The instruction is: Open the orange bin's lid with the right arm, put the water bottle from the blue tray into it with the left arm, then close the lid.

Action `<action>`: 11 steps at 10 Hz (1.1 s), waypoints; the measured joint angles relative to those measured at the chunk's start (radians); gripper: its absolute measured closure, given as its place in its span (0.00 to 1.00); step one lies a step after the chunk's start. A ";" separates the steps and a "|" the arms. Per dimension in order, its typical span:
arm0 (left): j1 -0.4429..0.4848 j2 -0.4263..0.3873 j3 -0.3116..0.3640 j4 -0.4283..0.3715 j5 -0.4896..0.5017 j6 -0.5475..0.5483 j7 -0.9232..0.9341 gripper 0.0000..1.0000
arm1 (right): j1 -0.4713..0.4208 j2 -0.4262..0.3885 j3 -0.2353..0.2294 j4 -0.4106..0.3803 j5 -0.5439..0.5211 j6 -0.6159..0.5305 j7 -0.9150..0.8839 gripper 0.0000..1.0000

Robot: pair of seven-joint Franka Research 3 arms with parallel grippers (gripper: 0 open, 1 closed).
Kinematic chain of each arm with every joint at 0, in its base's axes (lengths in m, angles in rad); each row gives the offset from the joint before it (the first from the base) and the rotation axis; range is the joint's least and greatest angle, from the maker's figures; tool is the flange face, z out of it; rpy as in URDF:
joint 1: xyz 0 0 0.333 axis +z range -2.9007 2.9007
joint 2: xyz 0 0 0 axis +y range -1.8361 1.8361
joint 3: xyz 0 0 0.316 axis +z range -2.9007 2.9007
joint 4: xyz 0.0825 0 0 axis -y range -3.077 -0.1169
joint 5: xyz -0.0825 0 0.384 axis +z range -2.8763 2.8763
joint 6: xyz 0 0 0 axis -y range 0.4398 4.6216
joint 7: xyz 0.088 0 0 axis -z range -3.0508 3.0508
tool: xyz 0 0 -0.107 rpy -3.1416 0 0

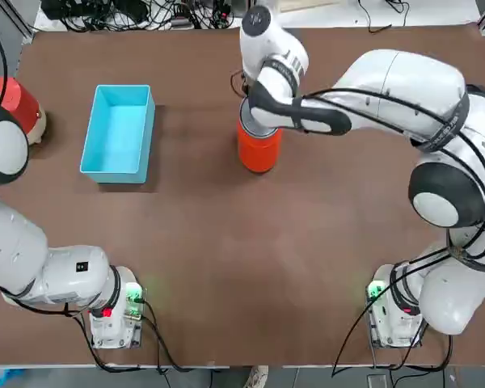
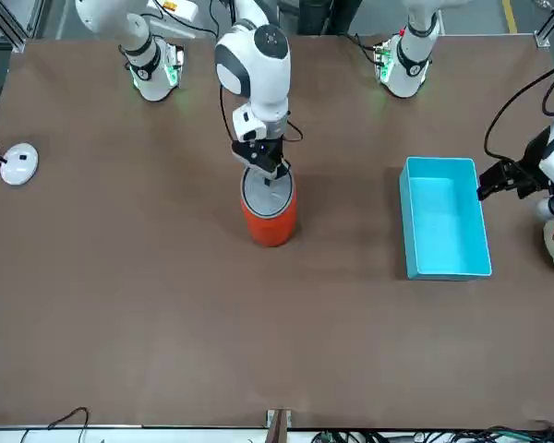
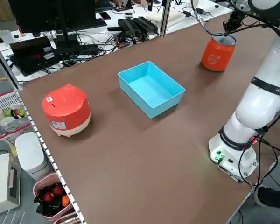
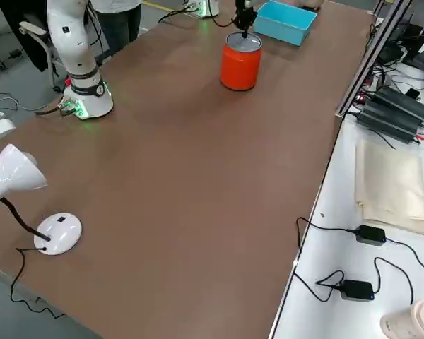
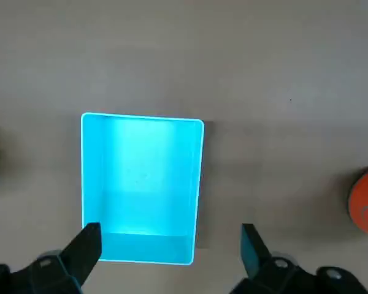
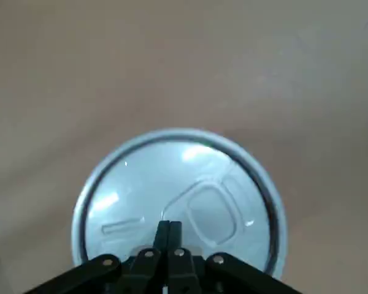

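Several views show lid (image 6: 179,199) flat on orange bin (image 1: 259,148), mid-counter toward far edge; right gripper (image 6: 168,228) jaws pressed together above it. Left gripper (image 5: 172,242) jaws spread above blue tray (image 5: 141,187), which holds no bottle. No readable writing.

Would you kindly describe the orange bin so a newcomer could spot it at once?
On the brown table, look beyond the middle, to the right of the blue tray. The orange bin stands upright under the right gripper. Unlike the rounded red-and-cream pot, it is a straight cylinder with a flat grey lid.

Open left hand (image 5: 170,245) above blue tray (image 5: 141,252)
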 joint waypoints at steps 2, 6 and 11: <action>-0.004 0.000 -0.003 0.000 0.000 0.000 0.002 0.00 | -0.061 -0.027 -0.004 0.074 0.052 -0.111 -0.093 0.99; -0.001 0.000 -0.004 0.000 0.001 0.000 0.002 0.00 | -0.368 -0.236 -0.016 0.110 0.169 -0.391 -0.559 0.99; 0.000 0.000 -0.004 0.000 0.001 0.000 0.002 0.00 | -0.726 -0.365 -0.019 0.100 0.183 -0.524 -1.064 0.97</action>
